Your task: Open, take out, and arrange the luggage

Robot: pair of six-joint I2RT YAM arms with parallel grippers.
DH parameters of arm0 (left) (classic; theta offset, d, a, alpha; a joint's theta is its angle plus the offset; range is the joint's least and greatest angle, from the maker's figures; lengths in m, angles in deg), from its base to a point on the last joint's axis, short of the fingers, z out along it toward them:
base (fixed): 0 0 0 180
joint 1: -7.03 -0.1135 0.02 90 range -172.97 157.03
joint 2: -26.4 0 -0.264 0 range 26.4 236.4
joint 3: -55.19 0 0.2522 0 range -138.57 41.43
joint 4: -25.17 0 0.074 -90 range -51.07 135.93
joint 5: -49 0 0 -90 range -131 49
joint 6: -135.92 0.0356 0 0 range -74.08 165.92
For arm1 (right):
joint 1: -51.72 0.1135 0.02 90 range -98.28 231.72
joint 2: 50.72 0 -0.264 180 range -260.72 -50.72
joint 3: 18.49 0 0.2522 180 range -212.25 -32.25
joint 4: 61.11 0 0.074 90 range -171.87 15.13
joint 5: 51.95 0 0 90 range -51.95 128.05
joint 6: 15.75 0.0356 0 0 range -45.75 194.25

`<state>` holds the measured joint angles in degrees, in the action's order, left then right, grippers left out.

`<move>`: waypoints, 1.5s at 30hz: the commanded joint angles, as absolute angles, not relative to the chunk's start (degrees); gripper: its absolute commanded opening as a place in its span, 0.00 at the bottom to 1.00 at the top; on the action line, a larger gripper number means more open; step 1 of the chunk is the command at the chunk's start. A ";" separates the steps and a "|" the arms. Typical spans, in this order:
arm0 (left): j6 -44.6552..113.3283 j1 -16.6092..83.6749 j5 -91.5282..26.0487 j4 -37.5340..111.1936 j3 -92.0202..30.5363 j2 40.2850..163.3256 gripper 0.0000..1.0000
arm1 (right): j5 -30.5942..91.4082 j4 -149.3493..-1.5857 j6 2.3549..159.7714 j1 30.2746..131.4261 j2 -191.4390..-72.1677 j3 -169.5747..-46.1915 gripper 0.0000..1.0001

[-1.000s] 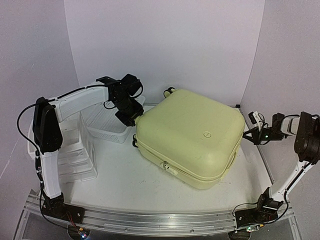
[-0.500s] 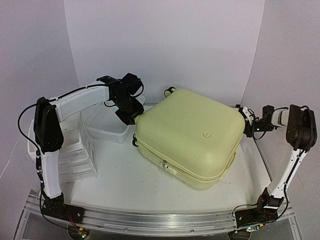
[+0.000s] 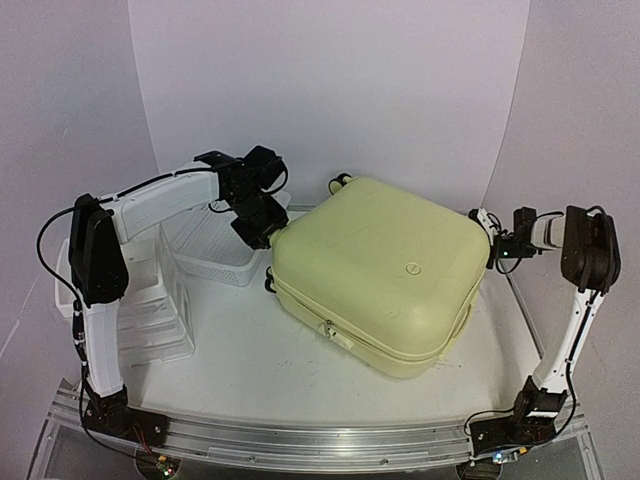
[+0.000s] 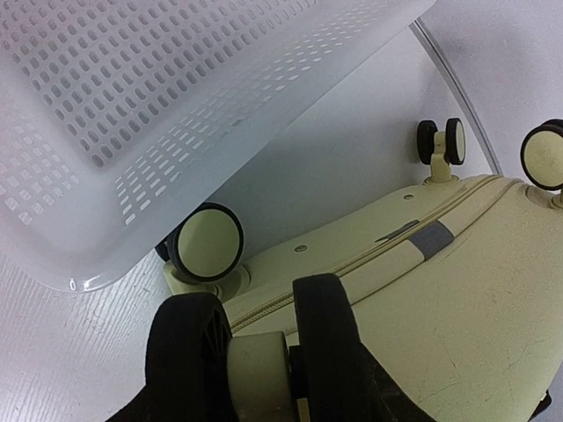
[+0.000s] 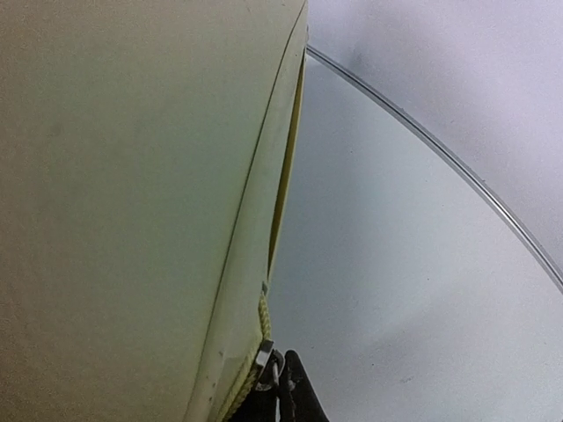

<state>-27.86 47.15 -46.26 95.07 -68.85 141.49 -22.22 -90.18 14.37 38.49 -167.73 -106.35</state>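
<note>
Closed luggage (image 3: 375,275), mesh basket (image 3: 215,245) beside it.
The left gripper (image 4: 255,316) clamps a luggage wheel (image 4: 258,378); right gripper (image 5: 283,387) is pinched on the zipper pull (image 5: 264,354).

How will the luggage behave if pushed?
Probably stiff: the luggage shows a hard, smooth shell, likely slippery to grip. It lies flat with its wheels sticking out sideways, so it should slide, not roll. Its bulk suggests dragging rather than lifting.
</note>
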 commanded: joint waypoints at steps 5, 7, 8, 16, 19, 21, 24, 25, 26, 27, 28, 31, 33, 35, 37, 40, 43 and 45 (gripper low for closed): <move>1.25 52.12 -56.92 96.25 -66.64 141.84 0.08 | -10.30 -85.45 35.75 40.83 -161.62 -105.46 0.55; 1.59 52.12 -57.12 95.42 -65.92 141.15 0.12 | -6.87 -85.57 41.44 38.95 -157.82 -103.47 0.93; 2.00 52.12 -56.98 94.69 -65.37 140.61 0.17 | -4.04 -85.84 43.76 37.95 -155.50 -102.58 0.98; 7.71 52.08 -57.72 87.66 -59.45 134.31 0.72 | 28.68 -100.20 72.34 37.67 -137.18 -97.61 0.98; 11.36 52.03 -56.77 86.28 -57.92 131.30 0.88 | 42.39 -119.04 86.22 37.66 -138.06 -104.77 0.98; 14.64 52.04 -57.09 85.33 -56.39 128.29 0.96 | 40.39 -129.14 89.19 37.66 -138.68 -108.55 0.98; 19.56 51.84 -58.83 82.16 -52.73 122.12 1.00 | 30.08 -135.92 90.55 37.66 -135.73 -108.65 0.98; 21.28 51.60 -58.97 81.12 -51.76 119.97 1.00 | 26.88 -136.41 90.80 37.66 -133.38 -107.36 0.98; 23.32 51.29 -57.85 79.34 -50.63 117.92 0.99 | 24.43 -136.43 90.83 37.66 -130.17 -105.53 0.98; 26.26 50.98 -54.46 76.64 -49.41 115.84 1.00 | 22.15 -135.96 91.15 37.66 -126.92 -103.81 0.98; 29.02 50.81 -50.99 73.81 -48.11 114.24 1.00 | 20.17 -135.31 91.68 37.67 -123.81 -102.05 0.98; 36.30 50.63 -38.84 68.00 -47.38 112.87 0.99 | 13.24 -135.61 92.84 37.66 -117.70 -99.79 0.98; 39.15 50.61 -33.81 67.44 -50.33 115.75 1.00 | 6.36 -136.29 94.51 37.78 -115.08 -98.04 0.98; 41.23 50.36 -30.85 68.25 -54.33 119.74 1.00 | -0.62 -136.38 96.51 37.80 -112.94 -96.64 0.98; 42.63 50.00 -28.73 69.91 -59.47 124.04 0.99 | -5.00 -136.32 98.48 38.33 -110.01 -95.63 0.98; 43.30 49.38 -27.80 72.03 -64.27 129.26 0.99 | -7.42 -137.45 99.16 39.12 -106.83 -96.23 0.98; 42.82 48.91 -25.62 72.74 -67.80 133.63 1.00 | -9.53 -140.07 98.39 39.33 -105.75 -96.64 0.98; 41.38 48.98 -25.16 73.26 -70.38 137.28 0.99 | -10.60 -141.83 97.59 39.42 -105.53 -96.40 0.98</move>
<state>40.86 49.53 -28.97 72.60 -64.13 133.05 -4.78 -138.77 97.62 39.08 -106.77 -96.08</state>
